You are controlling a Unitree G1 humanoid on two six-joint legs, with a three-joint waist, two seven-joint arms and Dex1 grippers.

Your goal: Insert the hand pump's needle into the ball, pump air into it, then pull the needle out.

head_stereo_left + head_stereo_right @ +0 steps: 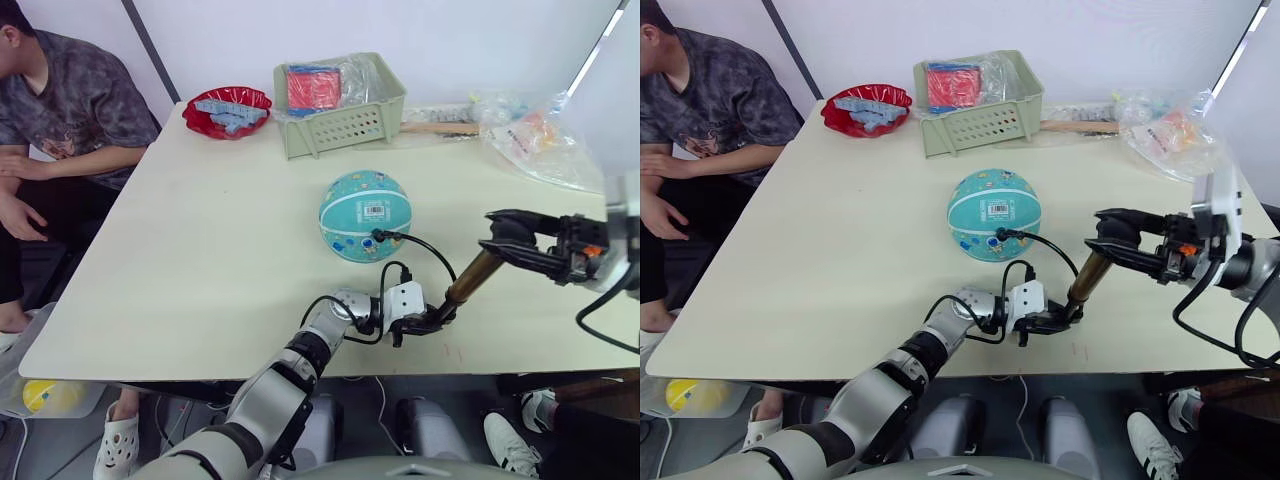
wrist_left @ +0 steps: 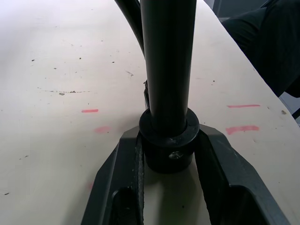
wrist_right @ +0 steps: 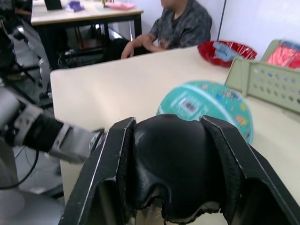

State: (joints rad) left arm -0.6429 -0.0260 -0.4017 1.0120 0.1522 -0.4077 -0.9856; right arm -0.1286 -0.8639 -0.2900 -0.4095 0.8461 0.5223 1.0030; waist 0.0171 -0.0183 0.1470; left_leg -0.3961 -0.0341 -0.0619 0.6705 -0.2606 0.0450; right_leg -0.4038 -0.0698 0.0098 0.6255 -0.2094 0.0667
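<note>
The left gripper [image 1: 425, 322] is clenching the brass hand pump's [image 1: 470, 280] black base; the right gripper [image 1: 515, 238] is grasping its rounded handle. The hose's needle [image 1: 377, 236] is sitting in the glossy teal ball [image 1: 364, 215], mid-surface.

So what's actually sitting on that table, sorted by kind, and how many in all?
Balls: 1, the teal ball
Pumps: 1, the hand pump
Baskets: 1, the green basket
Bowls: 1, the red bowl
Plastic bags: 1, the clear bag
Total: 5
</note>
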